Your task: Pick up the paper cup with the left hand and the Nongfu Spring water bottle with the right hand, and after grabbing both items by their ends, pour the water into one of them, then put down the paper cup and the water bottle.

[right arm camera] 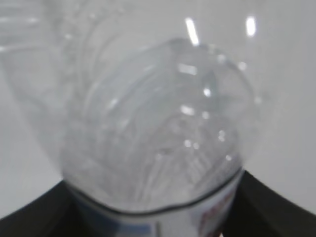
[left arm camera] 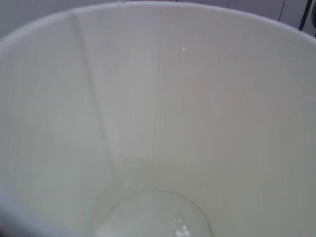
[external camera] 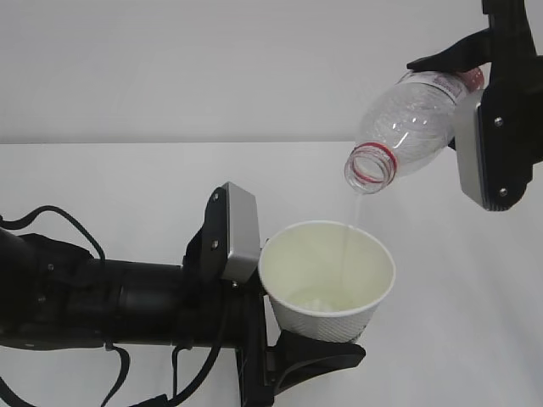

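Exterior view: the black left gripper (external camera: 318, 326) with its grey boxy module is clamped on the lower part of the small white tapered paper cup (external camera: 327, 284), holding it upright above the white surface (external camera: 127, 186). The cup's cream inside faces up, and a little clear water (external camera: 318, 303) lies in its bottom. No logo shows on the cup from this side.

At upper right, the black right gripper (external camera: 479, 80) with its light grey flat-sided module grasps the labelled end of the clear ribbed plastic Nongfu Spring water bottle (external camera: 407, 127), which tilts mouth-down to the left over the cup's rim. A thin stream runs from the red-ringed neck into the cup. Only a strip of red-and-white label shows; its writing is too small to read.

Right wrist view: the label's print is blurred.
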You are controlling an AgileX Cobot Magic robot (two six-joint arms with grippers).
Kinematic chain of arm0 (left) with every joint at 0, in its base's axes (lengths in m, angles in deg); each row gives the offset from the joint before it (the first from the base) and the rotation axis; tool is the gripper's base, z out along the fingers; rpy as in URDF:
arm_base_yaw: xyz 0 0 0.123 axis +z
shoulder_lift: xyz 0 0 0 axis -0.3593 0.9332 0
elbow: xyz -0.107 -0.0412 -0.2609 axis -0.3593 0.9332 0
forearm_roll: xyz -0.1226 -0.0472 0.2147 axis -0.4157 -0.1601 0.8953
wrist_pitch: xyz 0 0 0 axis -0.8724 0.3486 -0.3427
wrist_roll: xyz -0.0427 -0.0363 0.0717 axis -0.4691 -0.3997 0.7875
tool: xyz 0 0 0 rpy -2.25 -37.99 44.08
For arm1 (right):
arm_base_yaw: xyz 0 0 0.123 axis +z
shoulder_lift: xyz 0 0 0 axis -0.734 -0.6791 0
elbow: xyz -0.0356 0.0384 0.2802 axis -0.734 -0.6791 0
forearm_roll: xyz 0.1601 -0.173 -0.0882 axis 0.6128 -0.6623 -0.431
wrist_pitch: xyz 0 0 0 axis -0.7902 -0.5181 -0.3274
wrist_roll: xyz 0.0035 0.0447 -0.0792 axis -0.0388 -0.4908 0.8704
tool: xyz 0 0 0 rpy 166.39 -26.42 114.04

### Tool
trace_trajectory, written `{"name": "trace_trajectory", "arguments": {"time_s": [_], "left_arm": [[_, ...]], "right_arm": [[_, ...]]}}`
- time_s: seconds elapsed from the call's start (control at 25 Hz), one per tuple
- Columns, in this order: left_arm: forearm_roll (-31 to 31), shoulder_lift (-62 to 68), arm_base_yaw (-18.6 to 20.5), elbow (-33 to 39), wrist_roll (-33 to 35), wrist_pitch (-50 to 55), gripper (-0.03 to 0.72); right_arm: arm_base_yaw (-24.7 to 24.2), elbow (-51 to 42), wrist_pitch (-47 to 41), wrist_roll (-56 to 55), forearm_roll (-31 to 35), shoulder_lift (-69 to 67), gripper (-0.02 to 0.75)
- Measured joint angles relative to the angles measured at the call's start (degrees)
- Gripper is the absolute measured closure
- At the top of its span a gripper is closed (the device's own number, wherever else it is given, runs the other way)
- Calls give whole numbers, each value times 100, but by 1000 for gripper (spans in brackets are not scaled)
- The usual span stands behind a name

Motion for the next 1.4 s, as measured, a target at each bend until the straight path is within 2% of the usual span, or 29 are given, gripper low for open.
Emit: {"name": "trace_trajectory", "arguments": {"time_s": [1.4], "left_arm": [[0,0,0,0,0,0,109]], "right_arm": [[0,0,0,107,0,0,254]]}}
